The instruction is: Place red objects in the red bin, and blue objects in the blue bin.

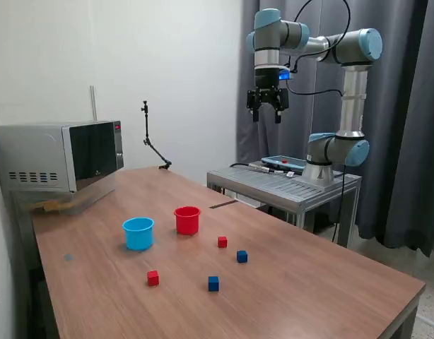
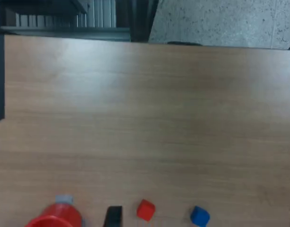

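Note:
On the wooden table (image 1: 309,282) stand the light blue cup (image 1: 138,233) and the red cup (image 1: 187,220), side by side. Two red cubes (image 1: 222,241) (image 1: 153,277) and two dark blue cubes (image 1: 242,256) (image 1: 213,283) lie loose in front of the cups. My gripper (image 1: 266,114) hangs high above the table's far side, open and holding nothing. The wrist view catches the red cup (image 2: 55,218), one red cube (image 2: 145,210), one blue cube (image 2: 200,215) and a dark fingertip (image 2: 114,216) at its edge.
A microwave (image 1: 58,166) sits at the table's far corner on the exterior view's left. A thin black jointed stand (image 1: 153,145) rises behind the table. The arm's base is on a metal stand (image 1: 284,185) carrying a pendant (image 1: 280,164).

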Robot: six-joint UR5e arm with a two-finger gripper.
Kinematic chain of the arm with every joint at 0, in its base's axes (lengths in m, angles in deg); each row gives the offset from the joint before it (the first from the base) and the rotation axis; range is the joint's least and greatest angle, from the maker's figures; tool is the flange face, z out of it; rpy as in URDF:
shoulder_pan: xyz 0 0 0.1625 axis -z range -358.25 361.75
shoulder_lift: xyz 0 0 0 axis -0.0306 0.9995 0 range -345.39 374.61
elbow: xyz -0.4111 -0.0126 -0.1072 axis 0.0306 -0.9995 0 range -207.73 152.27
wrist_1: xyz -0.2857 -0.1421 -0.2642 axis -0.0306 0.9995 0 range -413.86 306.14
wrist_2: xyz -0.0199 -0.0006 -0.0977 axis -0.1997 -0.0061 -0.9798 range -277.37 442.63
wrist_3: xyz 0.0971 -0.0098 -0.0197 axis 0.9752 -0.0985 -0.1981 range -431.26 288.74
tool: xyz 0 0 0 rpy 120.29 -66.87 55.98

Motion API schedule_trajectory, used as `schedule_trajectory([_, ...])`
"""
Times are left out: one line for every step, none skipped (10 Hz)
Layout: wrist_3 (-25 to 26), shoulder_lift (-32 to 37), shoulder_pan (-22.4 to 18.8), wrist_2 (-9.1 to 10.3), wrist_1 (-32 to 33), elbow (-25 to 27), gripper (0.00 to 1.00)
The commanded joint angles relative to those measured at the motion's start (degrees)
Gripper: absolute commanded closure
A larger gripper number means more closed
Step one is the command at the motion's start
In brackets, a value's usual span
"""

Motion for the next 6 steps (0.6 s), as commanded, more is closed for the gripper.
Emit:
schedule_trajectory([0.05, -1.99, -0.82, 0.07, 0.75, -1.6, 0.0])
schedule_trajectory([0.05, -2.0, -1.34, 0.07, 0.76, -1.77, 0.0])
schedule_trajectory([0.13, -2.0, -1.61, 0.07, 0.76, -1.6, 0.0])
schedule_trajectory([0.14, -1.91, -1.7, 0.07, 0.76, -1.43, 0.0])
schedule_trajectory([0.05, -1.91, -1.7, 0.07, 0.76, -1.34, 0.0])
schedule_trajectory([0.05, -1.74, -1.7, 0.07, 0.76, -1.34, 0.0])
